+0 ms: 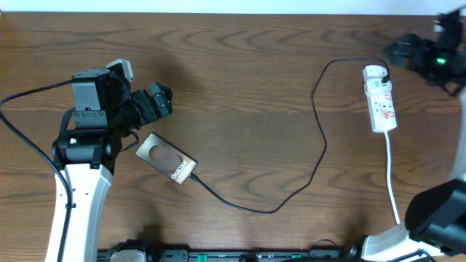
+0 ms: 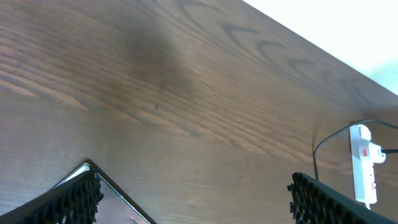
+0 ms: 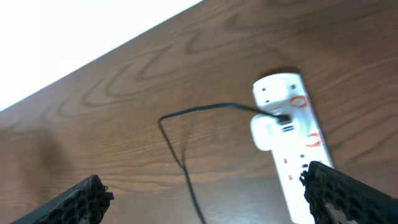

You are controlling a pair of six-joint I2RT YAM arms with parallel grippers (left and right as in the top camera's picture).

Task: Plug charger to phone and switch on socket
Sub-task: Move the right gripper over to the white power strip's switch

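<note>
The phone (image 1: 167, 159) lies flat and at an angle on the wooden table, silver back up. The charger (image 1: 323, 149), a thin black cable, meets the phone's lower right end, loops right and up, and ends at a white adapter in the top of the socket (image 1: 381, 102). My left gripper (image 1: 160, 100) hovers open well above and behind the phone. In the left wrist view, the phone's corner (image 2: 115, 202) shows beside the left finger. My right gripper (image 1: 405, 51) is open near the socket's top end. In the right wrist view, the socket (image 3: 297, 146) and charger (image 3: 185, 163) lie below the open right gripper (image 3: 208, 200).
The socket's white cord (image 1: 392, 185) runs down toward the front edge at the right. The table's far edge runs along the top. My left arm's base (image 1: 80, 189) stands at the front left, and the right arm's base (image 1: 429, 218) at the front right.
</note>
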